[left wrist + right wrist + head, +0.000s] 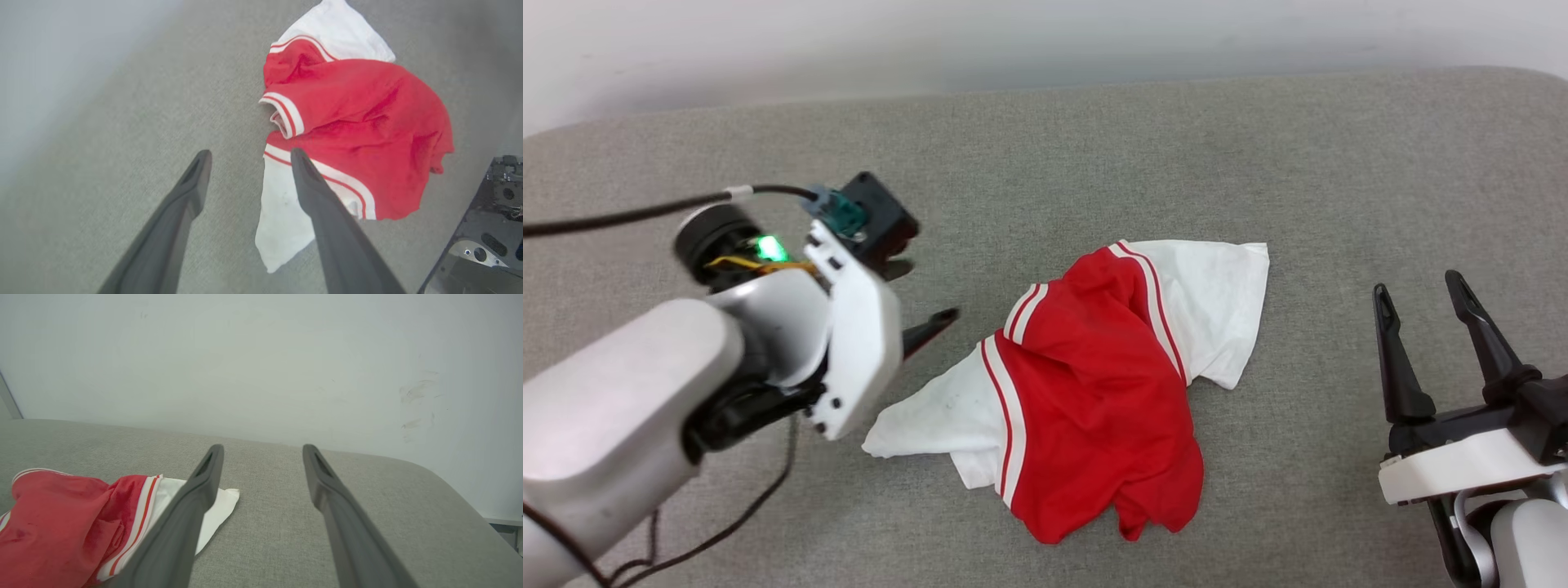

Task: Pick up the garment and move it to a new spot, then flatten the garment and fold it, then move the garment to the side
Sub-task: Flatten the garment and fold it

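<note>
The garment (pixel 1094 384), a red T-shirt with white sleeves and striped trim, lies crumpled in the middle of the grey padded surface (pixel 1176 163). My left gripper (pixel 927 292) hovers just left of it, open, its fingers pointing toward the near white sleeve (pixel 931 416). In the left wrist view the left gripper (pixel 250 155) holds nothing, and one finger overlaps the white sleeve (pixel 282 228) of the garment (pixel 359 122). At the lower right, apart from the shirt, my right gripper (pixel 1417 286) stands open and empty. The right gripper (pixel 263 449) points at the wall, with the garment (pixel 61 522) to its left.
A pale wall (pixel 1013 41) runs along the far edge of the surface. A black cable (pixel 629 214) trails from the left wrist and loops down at the lower left (pixel 727 523). A dark part of the robot's body (pixel 490 228) shows beside the shirt.
</note>
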Robot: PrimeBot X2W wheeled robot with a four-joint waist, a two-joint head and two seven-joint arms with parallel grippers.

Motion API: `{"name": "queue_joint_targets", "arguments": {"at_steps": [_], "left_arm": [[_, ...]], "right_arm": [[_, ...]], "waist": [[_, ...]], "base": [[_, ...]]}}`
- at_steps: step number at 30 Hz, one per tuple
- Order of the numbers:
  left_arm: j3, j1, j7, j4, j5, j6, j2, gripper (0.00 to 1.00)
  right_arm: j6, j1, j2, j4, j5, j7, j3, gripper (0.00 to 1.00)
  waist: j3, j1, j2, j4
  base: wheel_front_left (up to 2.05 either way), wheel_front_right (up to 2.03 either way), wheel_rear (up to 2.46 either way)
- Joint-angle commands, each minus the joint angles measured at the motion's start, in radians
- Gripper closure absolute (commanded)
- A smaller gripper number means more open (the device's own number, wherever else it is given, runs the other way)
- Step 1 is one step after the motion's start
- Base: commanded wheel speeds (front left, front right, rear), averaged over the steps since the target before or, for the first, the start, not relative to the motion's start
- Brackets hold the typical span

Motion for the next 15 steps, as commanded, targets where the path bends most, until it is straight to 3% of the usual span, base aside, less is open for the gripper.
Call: {"name": "queue_joint_targets", "arguments": {"at_steps": [1,7,15], "left_arm": [[-0.006,0.000,0.035,-0.003,-0.021,0.006,0.022,0.00],[-0.039,0.023,0.175,0.006,-0.084,0.010,0.088,0.00],[-0.097,0.049,0.243,0.087,-0.084,-0.003,0.066,0.00]], "right_arm": [[-0.001,0.003,0.005,-0.004,-0.006,-0.002,0.000,0.00],[-0.001,-0.016,-0.002,-0.002,-0.003,-0.002,0.005,0.00],[-0.001,-0.051,-0.010,0.003,-0.003,-0.002,0.022,0.00]], "waist": [[0.003,0.0000,0.0000,0.001],[0.024,0.0000,0.0000,-0.002],[0.075,0.0000,0.0000,-0.024]], "base": [[0.00,0.00,0.00],[0.00,0.00,0.00],[0.00,0.00,0.00]]}}
